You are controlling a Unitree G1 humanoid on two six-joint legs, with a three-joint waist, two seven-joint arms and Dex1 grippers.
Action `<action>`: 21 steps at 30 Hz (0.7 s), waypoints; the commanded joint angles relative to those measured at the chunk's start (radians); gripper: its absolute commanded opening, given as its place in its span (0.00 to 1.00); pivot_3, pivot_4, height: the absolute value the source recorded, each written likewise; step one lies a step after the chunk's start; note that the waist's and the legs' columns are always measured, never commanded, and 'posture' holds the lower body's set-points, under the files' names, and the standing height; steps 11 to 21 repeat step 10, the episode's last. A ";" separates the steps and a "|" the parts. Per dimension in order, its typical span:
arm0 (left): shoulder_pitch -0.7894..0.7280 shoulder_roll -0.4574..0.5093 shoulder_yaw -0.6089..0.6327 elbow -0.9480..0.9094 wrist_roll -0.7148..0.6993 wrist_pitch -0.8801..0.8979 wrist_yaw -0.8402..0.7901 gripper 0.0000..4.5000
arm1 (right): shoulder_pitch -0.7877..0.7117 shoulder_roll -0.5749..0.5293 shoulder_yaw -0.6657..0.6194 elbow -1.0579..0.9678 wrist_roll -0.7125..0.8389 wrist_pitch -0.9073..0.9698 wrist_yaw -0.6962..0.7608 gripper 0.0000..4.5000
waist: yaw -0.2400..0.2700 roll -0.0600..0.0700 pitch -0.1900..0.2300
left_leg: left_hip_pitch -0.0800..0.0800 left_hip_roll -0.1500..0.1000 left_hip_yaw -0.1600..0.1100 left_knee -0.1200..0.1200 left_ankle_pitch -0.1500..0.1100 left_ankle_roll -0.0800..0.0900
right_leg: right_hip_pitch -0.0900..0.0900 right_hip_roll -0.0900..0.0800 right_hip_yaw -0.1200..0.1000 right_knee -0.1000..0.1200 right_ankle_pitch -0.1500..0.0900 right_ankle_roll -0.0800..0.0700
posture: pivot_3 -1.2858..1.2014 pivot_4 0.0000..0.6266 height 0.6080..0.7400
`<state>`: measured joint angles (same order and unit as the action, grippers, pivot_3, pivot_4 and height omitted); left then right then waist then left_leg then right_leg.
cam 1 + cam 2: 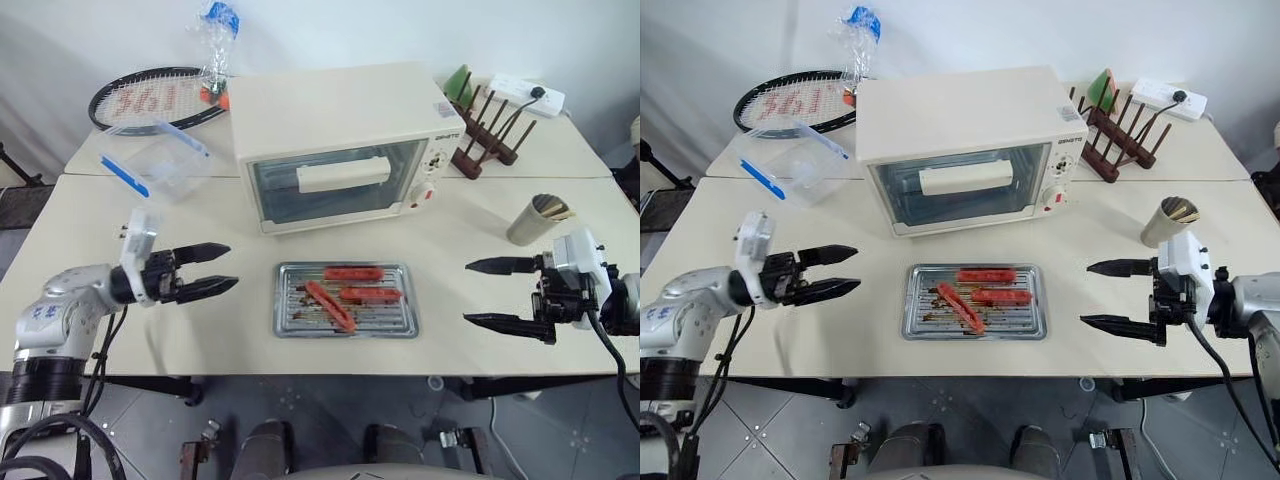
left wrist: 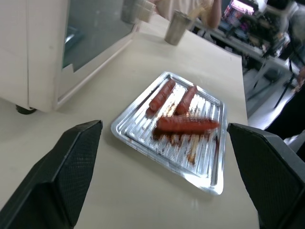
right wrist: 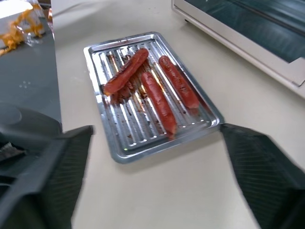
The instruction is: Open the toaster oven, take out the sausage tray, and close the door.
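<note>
- From the head camera: the sausage tray [image 1: 346,300] sits flat on the cream bench [image 1: 240,330], out in front of the toaster oven [image 1: 345,140] and apart from it. Three sausages [image 1: 352,273] lie on it. The door [image 1: 335,182] stands shut, its bar handle [image 1: 343,175] across the glass.
- The left end effector [image 1: 205,270] hovers to the left of the tray, fingers spread and holding nothing, pointing toward the tray. The right end effector [image 1: 497,293] mirrors it on the other side, jaws wide apart, empty as well. The tray lies between them, touched by neither.
- To the left of the oven there's a racket [image 1: 150,98] and a clear plastic box [image 1: 160,155] with blue trim; off to the right a wooden rack [image 1: 487,130], a power strip [image 1: 527,95] and a metal cup [image 1: 537,218].
- Left wrist camera: two black fingers [image 2: 71,167] stand wide, framing the tray with its sausages; the oven's corner is close beside, the cup farther along the bench.
- Right wrist camera: again the fingers [image 3: 257,162] spread wide with the tray between them, and the oven's closed glass front is at the edge.
</note>
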<state>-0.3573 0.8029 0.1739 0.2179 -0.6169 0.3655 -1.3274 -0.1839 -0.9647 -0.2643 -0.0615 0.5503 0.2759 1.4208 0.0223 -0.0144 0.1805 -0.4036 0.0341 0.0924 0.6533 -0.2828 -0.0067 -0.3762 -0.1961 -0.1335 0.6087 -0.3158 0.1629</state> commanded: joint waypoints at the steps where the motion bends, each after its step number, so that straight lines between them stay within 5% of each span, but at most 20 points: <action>1: 0.052 0.080 -0.005 0.058 0.098 -0.197 -0.158 1.00 | 0.006 -0.039 0.027 0.038 -0.068 -0.088 0.044 0.99 | -0.002 0.000 0.000 | 0.000 0.000 0.000 0.000 0.000 0.000 | 0.000 0.000 0.000 0.000 0.000 0.000 | 0.52 0.24 1.00; 7: 0.058 0.101 -0.012 0.175 0.196 -0.325 -0.158 1.00 | 0.023 -0.038 0.022 0.049 -0.104 -0.098 0.014 0.99 | 0.001 0.001 0.000 | 0.000 0.000 0.001 0.000 0.000 0.000 | -0.001 0.000 0.000 0.001 0.000 0.000 | 0.52 0.24 1.00; 21: 0.050 0.077 -0.007 0.172 0.181 -0.309 -0.145 1.00 | 0.060 -0.025 -0.021 0.019 -0.096 -0.073 -0.040 0.99 | 0.002 0.001 0.000 | 0.000 0.000 0.000 0.000 0.000 0.000 | -0.001 0.000 0.000 0.001 0.000 0.000 | 0.52 0.24 1.00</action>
